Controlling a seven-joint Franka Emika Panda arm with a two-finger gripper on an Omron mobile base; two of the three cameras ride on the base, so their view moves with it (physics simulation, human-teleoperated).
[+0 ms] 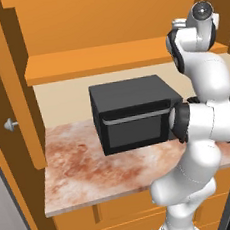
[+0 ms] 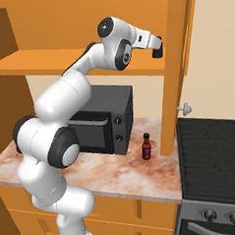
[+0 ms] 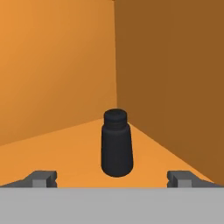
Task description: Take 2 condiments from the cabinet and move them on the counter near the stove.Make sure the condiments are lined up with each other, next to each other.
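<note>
My gripper [image 3: 112, 178] is spread wide with nothing between the jaws, its two tips low at the left and right of the hand view, and the shaker [image 3: 116, 144] stands dead centre between and beyond them, upright on the cabinet [image 3: 61, 65] shelf near the back corner. Its long axis runs straight up in that view, cap at the top, wider base on the board. In the right base view my hand sits at the upper middle of the frame, reaching into the cabinet, while the sauce bottle [image 2: 146, 146] already stands upright on the counter [image 2: 137, 172] at centre, beside the microwave [image 2: 109, 117] and close to the stove [image 2: 215, 148] at the right. The risk I judge from here: if I push forward off-centre, one tip could nudge the shaker and tip it toward the side wall at right; closing too high on the tapering neck could let it slip out.
</note>
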